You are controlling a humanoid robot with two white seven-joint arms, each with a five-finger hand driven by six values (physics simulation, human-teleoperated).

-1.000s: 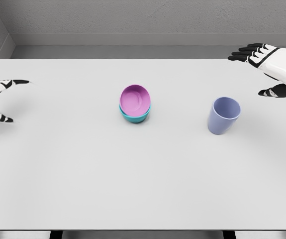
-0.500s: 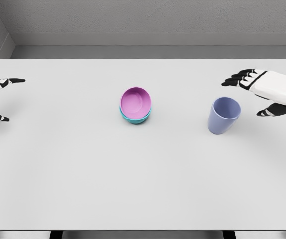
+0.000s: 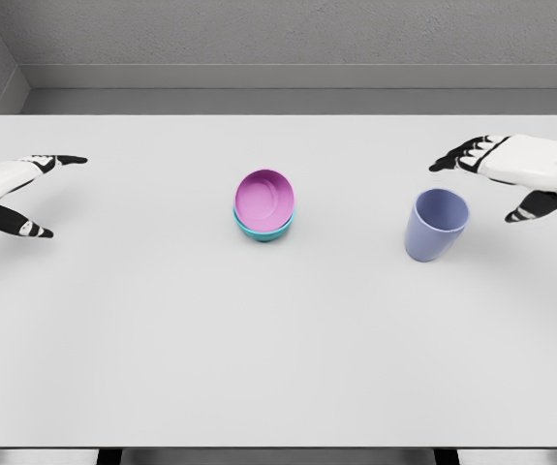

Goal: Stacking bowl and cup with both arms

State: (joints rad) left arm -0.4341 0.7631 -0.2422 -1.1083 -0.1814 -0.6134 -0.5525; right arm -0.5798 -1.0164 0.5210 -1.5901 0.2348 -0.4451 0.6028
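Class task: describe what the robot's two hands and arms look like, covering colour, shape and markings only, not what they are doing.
Both the left hand and the right hand have smooth white shells on the back and forearm, with black fingers carrying small white patches near the joints. Each is a slim, human-like hand with a separate thumb. No cables, labels or sleeves are visible.

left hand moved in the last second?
Yes. The left hand has come further in from the table's left edge, toward the stacked bowls, fingers open, holding nothing.
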